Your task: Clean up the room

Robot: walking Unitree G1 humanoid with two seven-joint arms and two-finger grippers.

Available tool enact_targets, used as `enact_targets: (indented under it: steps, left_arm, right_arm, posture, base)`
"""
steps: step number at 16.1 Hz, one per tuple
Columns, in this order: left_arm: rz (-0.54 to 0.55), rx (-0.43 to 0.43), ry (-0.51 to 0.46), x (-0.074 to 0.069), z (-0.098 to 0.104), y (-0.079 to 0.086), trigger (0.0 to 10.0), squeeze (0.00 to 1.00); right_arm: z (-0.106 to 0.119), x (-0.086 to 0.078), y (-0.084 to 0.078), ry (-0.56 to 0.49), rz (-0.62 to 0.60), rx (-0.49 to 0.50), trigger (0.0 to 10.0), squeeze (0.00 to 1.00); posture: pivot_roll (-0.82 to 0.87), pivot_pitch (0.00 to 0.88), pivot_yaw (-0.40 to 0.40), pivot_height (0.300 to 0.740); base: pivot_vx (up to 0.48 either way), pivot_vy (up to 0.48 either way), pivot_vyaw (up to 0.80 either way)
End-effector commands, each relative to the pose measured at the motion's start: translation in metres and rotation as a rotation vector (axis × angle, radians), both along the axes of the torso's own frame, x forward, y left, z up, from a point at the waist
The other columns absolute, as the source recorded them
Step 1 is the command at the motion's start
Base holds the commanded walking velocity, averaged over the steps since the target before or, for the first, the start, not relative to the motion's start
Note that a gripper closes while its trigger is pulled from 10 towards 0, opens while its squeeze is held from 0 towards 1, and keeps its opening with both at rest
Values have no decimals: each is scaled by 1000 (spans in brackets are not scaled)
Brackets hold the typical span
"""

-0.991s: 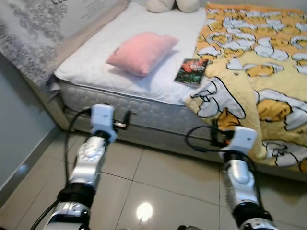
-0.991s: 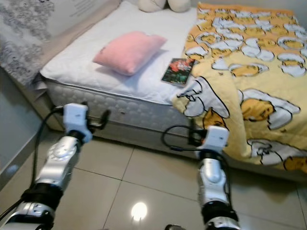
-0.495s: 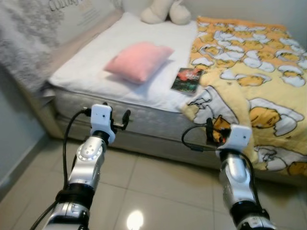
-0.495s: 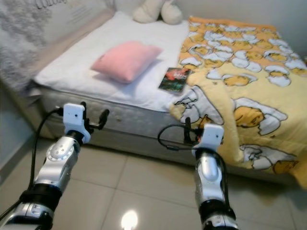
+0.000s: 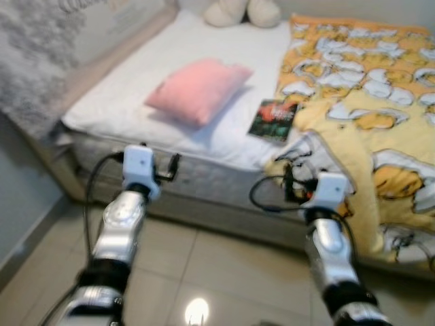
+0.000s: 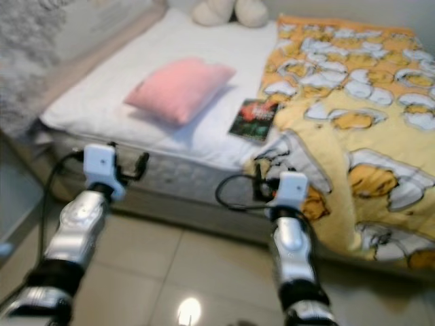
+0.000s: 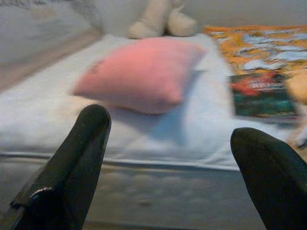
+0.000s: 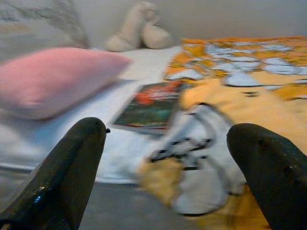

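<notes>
From the left eye view, the robot stands on the pale tiled floor [image 5: 224, 255] facing the long side of a white-sheeted bed [image 5: 136, 102]. A soft pink rectangular pillow [image 5: 197, 89] lies on the sheet, a dark-covered paperback book with red artwork [image 5: 273, 120] rests just beside it, and a yellow blanket printed with cartoon egg figures [image 5: 367, 102] covers the right half and spills over the mattress edge. A cream plush toy [image 5: 245, 11] sits at the head of the bed. The left gripper [image 5: 168, 170] and right gripper [image 5: 291, 187] are both raised near the mattress side, touching nothing.

The right eye view shows the same layout, somewhat blurred.

In the left wrist view, the two black fingers [image 7: 79, 163] stand wide apart and empty, framing the pillow.

In the right wrist view, the fingers [image 8: 72, 167] are likewise spread and empty, with the book and the drooping blanket corner between them.

Likely the book or the hanging blanket comes next. The risk: the right gripper sits close to the blanket's loose corner, so a reach for the book could snag fabric and drag it. The blur also suggests motion, which could spoil aim.
</notes>
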State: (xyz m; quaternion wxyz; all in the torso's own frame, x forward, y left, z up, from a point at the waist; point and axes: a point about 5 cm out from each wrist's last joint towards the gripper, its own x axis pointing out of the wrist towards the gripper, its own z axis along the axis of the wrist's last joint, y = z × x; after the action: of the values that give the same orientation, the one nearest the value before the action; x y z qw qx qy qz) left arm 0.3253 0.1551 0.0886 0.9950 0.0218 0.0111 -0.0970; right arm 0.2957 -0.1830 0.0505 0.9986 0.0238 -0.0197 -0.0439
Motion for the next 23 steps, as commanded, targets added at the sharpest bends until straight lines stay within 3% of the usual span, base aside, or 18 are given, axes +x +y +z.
enact_targets:
  steps: [1, 9, 21, 23]
  left_arm:
    - [28, 15, -24, 3, 7, 10, 10000, 0]
    - [29, 3, -24, 6, 9, 10, 10000, 0]
    - [-10, 23, -29, 11, 11, 3, 10000, 0]
    - [-3, 68, -32, 12, 11, 3, 10000, 0]
  right_arm:
    - [4, 4, 4, -12, 9, 13, 10000, 0]
    - [6, 5, 4, -17, 7, 11, 10000, 0]
    - [5, 4, 3, -12, 0, 6, 10000, 0]
    - [3, 5, 5, 2, 4, 11, 10000, 0]
  posture:
    - [56, 0, 6, 740]
    - [48, 0, 9, 740]
    - [41, 0, 16, 740]
    - [43, 0, 14, 740]
  base:
    - [454, 0, 0]
    - [429, 49, 0]
    - [0, 474, 0]
    - [0, 0, -800]
